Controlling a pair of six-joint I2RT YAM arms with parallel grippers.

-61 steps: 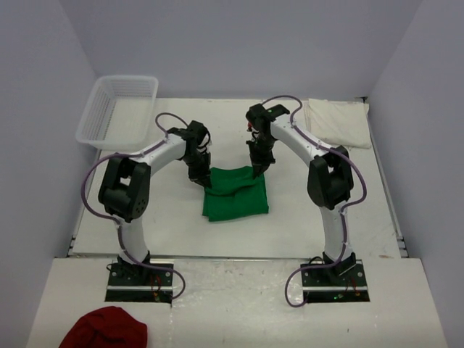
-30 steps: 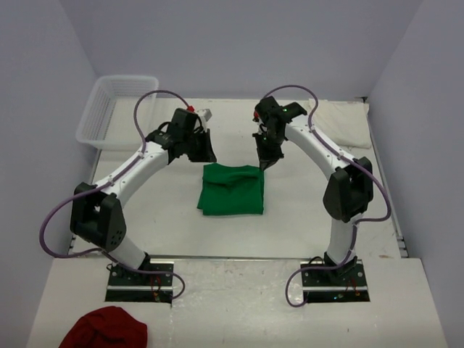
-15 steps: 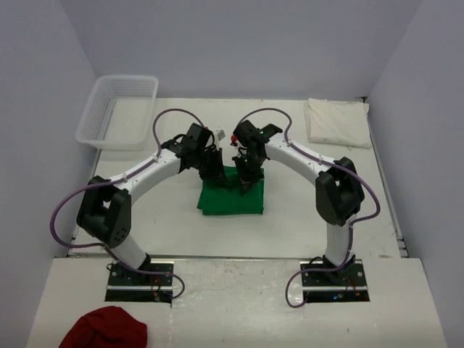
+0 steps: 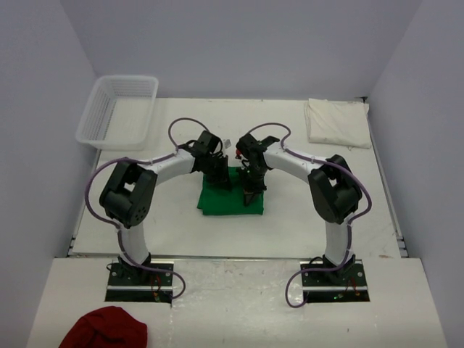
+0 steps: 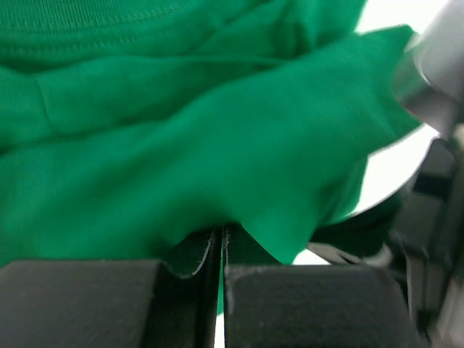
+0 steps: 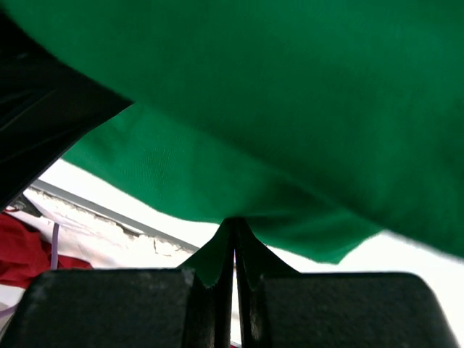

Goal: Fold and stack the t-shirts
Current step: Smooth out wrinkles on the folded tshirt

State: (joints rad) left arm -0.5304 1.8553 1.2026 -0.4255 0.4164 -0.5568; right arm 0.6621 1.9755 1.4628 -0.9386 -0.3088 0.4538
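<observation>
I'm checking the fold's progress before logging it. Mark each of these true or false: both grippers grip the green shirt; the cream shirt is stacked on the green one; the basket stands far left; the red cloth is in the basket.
1. The left gripper and the right gripper each pinch the green t-shirt. True.
2. The cream t-shirt is stacked on the green t-shirt. False: it lies apart, at the far right.
3. The basket stands at the far left. True.
4. The dark red cloth lies in the basket. False: it lies at the near left, well outside it.
</observation>
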